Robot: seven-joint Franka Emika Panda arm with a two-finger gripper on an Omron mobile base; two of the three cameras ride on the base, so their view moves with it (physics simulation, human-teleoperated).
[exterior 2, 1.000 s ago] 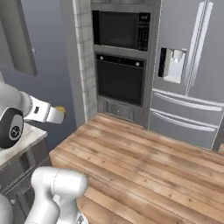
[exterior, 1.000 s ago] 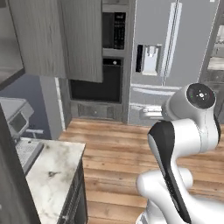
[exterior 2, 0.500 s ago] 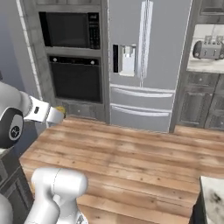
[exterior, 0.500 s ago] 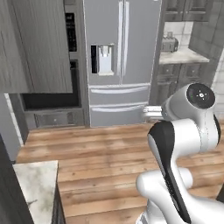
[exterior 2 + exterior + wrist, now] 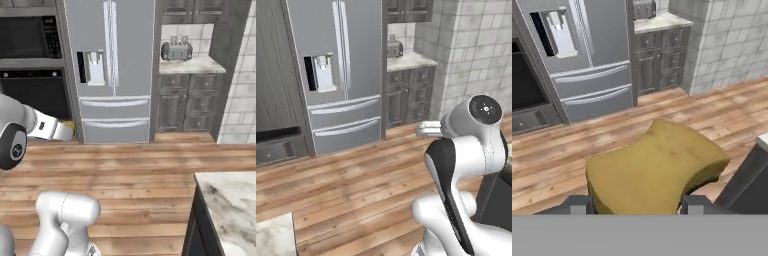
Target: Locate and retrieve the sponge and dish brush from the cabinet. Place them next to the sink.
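Note:
The sponge (image 5: 654, 170), a yellow-brown block with rounded edges, sits between my gripper's (image 5: 636, 205) two dark fingertips and takes up the middle of the hand view. My gripper is shut on it. In the right base view the gripper (image 5: 70, 131) is held out level at the left, in front of the wall oven, with a bit of yellow sponge (image 5: 72, 127) at its tip. From the left base camera the hand (image 5: 426, 130) points left at mid-height. The dish brush, the cabinet and the sink are out of view.
A steel fridge (image 5: 112, 65) stands ahead, with a wall oven (image 5: 30, 75) to its left. To its right, a toaster (image 5: 176, 50) sits on a counter over dark drawers. A marble counter corner (image 5: 230, 205) lies near right. Wooden floor (image 5: 356, 185) spreads between.
The whole picture has swept sideways, so the base has turned: the oven wall slid left, and the fridge, toaster corner and tiled wall came in. The sponge stays in the gripper.

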